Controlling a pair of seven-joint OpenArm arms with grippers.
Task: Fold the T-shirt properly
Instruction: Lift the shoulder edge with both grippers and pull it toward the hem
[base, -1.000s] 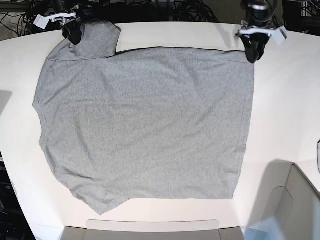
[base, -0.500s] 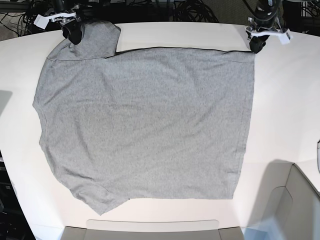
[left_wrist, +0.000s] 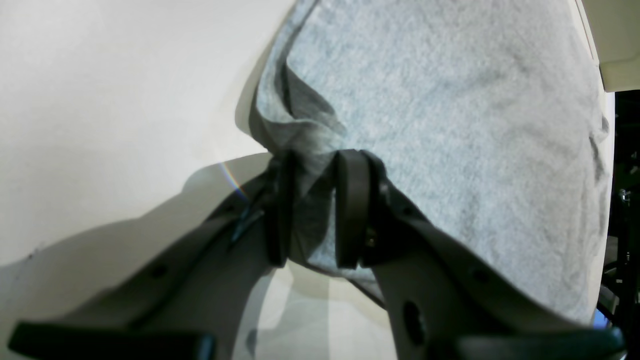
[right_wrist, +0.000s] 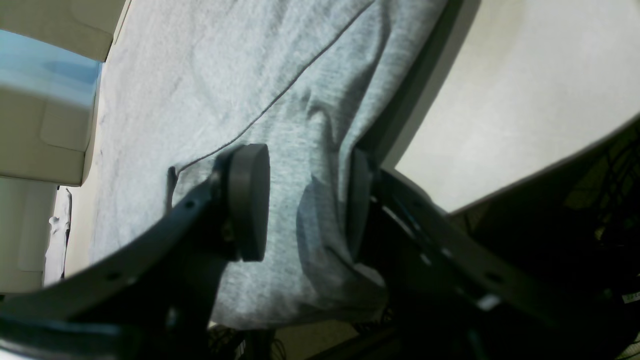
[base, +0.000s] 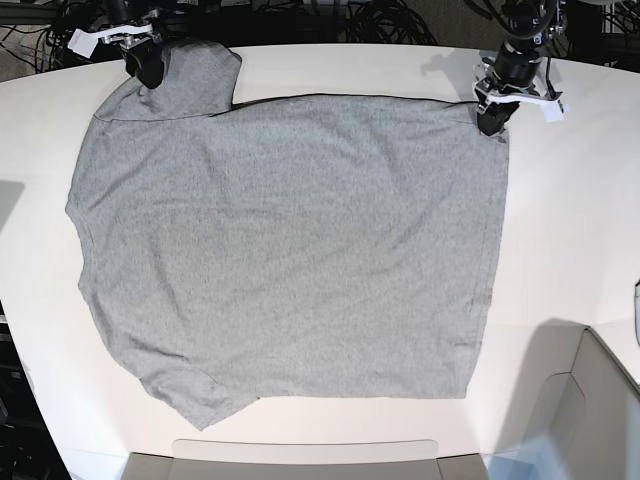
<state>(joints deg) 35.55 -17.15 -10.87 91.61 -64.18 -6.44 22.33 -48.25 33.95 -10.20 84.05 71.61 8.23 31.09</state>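
Shirt position: the T-shirt (base: 290, 250) lies flat, plain side up, across most of the white table (base: 570, 230), with its two far corners under the arms and its near hem close to the near table edge.

Largest risk, in my judgement: uneven lift. The two grips differ. The left gripper (left_wrist: 312, 207) is pinched on a bunched corner of the cloth, fabric puckered between its pads at the far right corner in the base view. The right gripper (right_wrist: 300, 205) straddles the sleeve fold at the far left corner with its jaws wide; one pad sits apart from the cloth ridge, and whether the other pad touches it I cannot tell. I read it as not holding. If the arms rise now, only one corner would come up and the shirt would skew or drag diagonally.

Second risk: the left pinch catches a small wad near the edge; the knit could slip free under load.

Third: the sleeve at the right gripper sticks out past the body's far edge, which could get locked into the fold as a crease.

Edges and room: the far table rim runs just behind both grippers, with cables beyond, so there is little room to retreat. Open table lies to the side of the left gripper. A beige bin (base: 590, 400) sits at the near corner on that side, near the hem corner.
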